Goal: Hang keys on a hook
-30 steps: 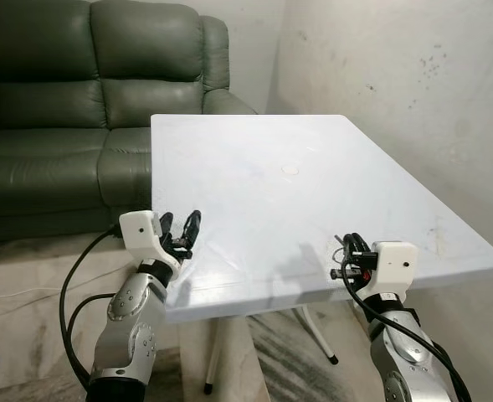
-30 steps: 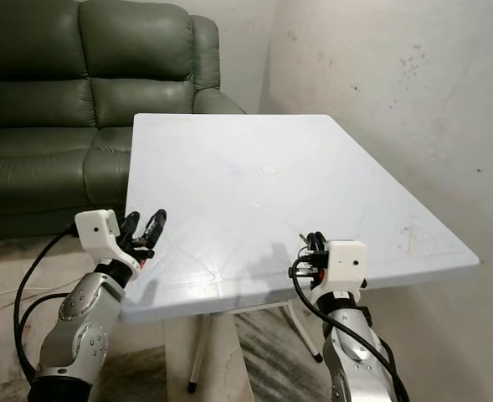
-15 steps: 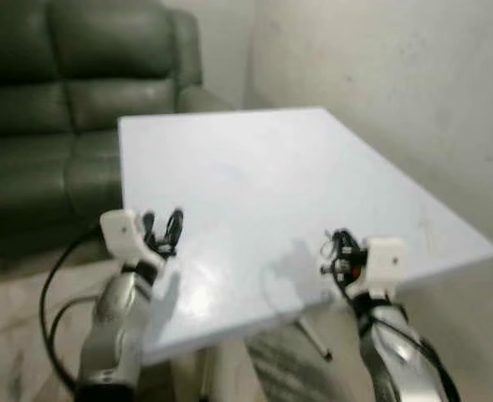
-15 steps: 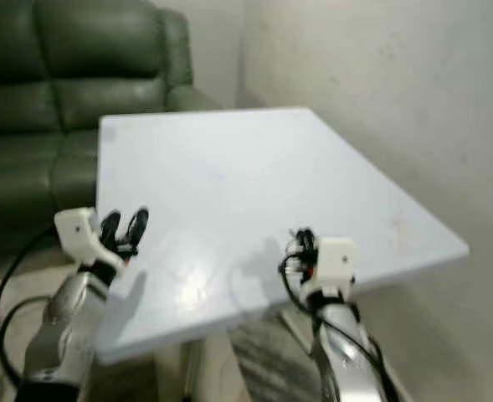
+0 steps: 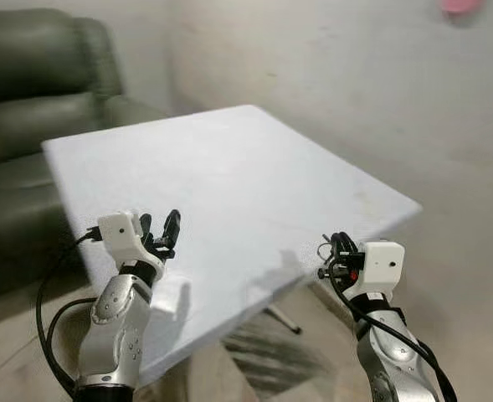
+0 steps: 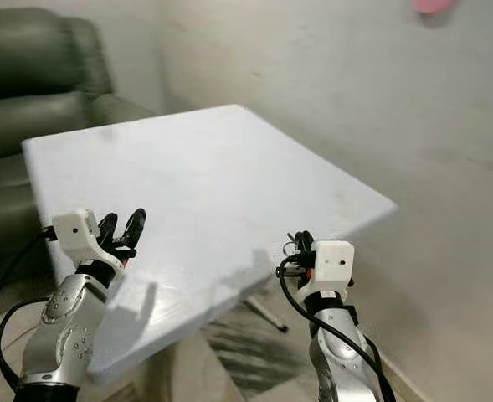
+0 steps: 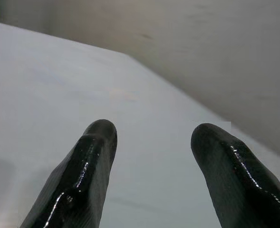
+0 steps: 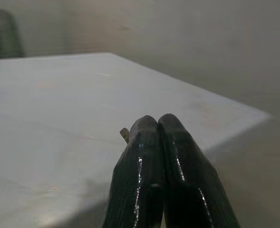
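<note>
At the near edge of the white tabletop (image 5: pixel 229 167), the right hand (image 5: pixel 336 255) at 5 o'clock is pinched closed on the keys (image 5: pixel 325 249), a small metal bit poking out. At 7 o'clock, the left hand (image 5: pixel 159 232) hovers spread wide, empty.

1. A white table (image 5: pixel 229 176) stretches ahead of both claws, one corner pointing toward the wall.
2. Its near edge passes on this side of the left claw (image 5: pixel 158 228) and just left of the right claw (image 5: pixel 334 249).
3. Thin metal legs (image 5: pixel 281 319) stand below, on the marbled floor (image 5: pixel 271 360).
</note>
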